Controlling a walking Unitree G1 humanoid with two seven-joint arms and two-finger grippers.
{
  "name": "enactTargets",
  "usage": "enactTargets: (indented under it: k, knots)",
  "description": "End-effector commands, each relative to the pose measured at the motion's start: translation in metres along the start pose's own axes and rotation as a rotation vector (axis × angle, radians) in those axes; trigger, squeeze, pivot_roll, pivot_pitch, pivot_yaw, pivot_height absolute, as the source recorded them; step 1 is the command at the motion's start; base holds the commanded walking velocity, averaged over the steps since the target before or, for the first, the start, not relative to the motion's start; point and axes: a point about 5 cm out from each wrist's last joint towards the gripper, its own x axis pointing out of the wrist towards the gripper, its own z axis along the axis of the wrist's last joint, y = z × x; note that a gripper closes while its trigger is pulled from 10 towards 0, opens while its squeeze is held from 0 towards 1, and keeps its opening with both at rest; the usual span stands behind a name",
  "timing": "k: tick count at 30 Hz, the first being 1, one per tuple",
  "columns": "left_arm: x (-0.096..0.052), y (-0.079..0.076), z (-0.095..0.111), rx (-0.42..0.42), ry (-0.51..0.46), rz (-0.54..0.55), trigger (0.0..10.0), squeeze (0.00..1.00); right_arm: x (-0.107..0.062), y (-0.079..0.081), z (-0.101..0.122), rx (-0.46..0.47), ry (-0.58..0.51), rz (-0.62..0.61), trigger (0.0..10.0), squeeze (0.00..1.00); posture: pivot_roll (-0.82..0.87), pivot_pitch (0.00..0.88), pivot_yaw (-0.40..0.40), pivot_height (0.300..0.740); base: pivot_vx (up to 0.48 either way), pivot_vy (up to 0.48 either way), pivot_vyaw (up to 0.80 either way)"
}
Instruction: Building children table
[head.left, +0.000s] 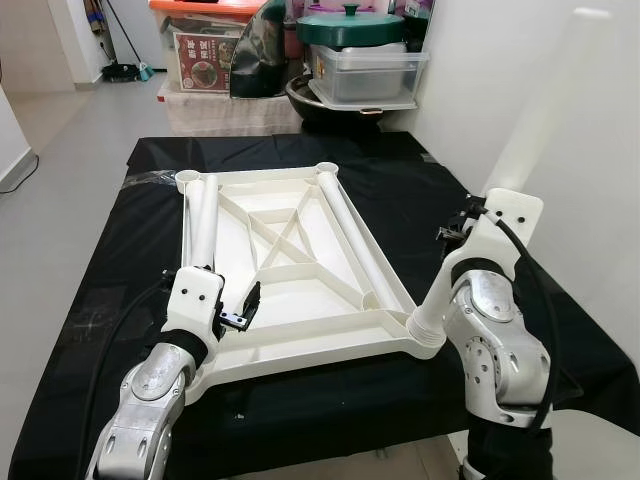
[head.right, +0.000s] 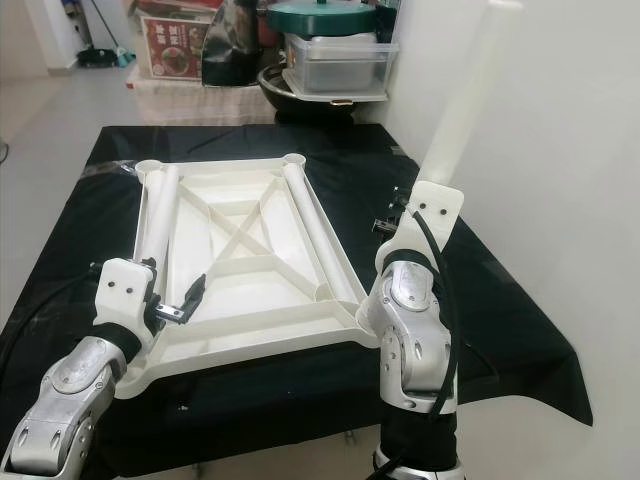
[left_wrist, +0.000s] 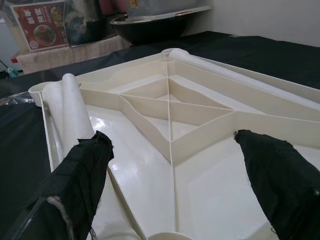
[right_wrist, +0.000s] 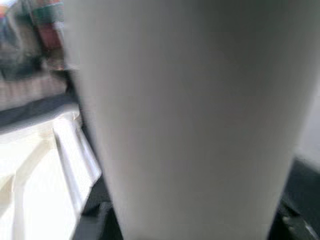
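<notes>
Left eye view: an upturned white tabletop (head.left: 290, 290) lies on a black cloth (head.left: 420, 200) (three loose legs resting inside); the right gripper (head.left: 468, 222) grasps an upright leg (head.left: 530, 120) at its near corner, the left gripper (left_wrist: 175, 170) spread over the tabletop's near edge

Three loose legs (head.left: 203, 215) lie along the tabletop's (head.left: 300, 330) side ribs; its centre panels stay open. Bins (head.left: 368, 72) stand beyond the far edge.
</notes>
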Motion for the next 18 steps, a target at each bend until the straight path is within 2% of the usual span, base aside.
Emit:
enactTargets:
  k: [1, 5, 12, 18]
  knots:
    - [0.001, -0.003, -0.002, 0.006, 0.006, -0.012, 10.0, 0.0, 0.003, -0.01, -0.015, -0.01, 0.078, -0.044, 10.0, 1.0, 0.0, 0.0, -0.059, 0.74, 0.0, 0.0, 0.0]
    - [0.001, -0.003, -0.002, 0.006, 0.007, -0.013, 10.0, 0.0, 0.002, -0.01, -0.01, 0.0, 0.046, -0.049, 10.0, 1.0, 0.0, 0.0, -0.058, 0.74, 0.0, 0.0, 0.0]
    - [0.001, -0.003, -0.003, 0.005, 0.008, -0.016, 10.0, 0.0, -0.001, -0.008, 0.004, 0.059, -0.044, -0.001, 10.0, 1.0, 0.0, 0.0, -0.056, 0.74, 0.0, 0.0, 0.0]
    - [0.002, -0.003, -0.003, 0.007, 0.009, -0.019, 10.0, 0.0, -0.001, -0.011, 0.011, 0.086, -0.076, 0.041, 10.0, 1.0, 0.0, 0.0, -0.052, 0.74, 0.0, 0.0, 0.0]
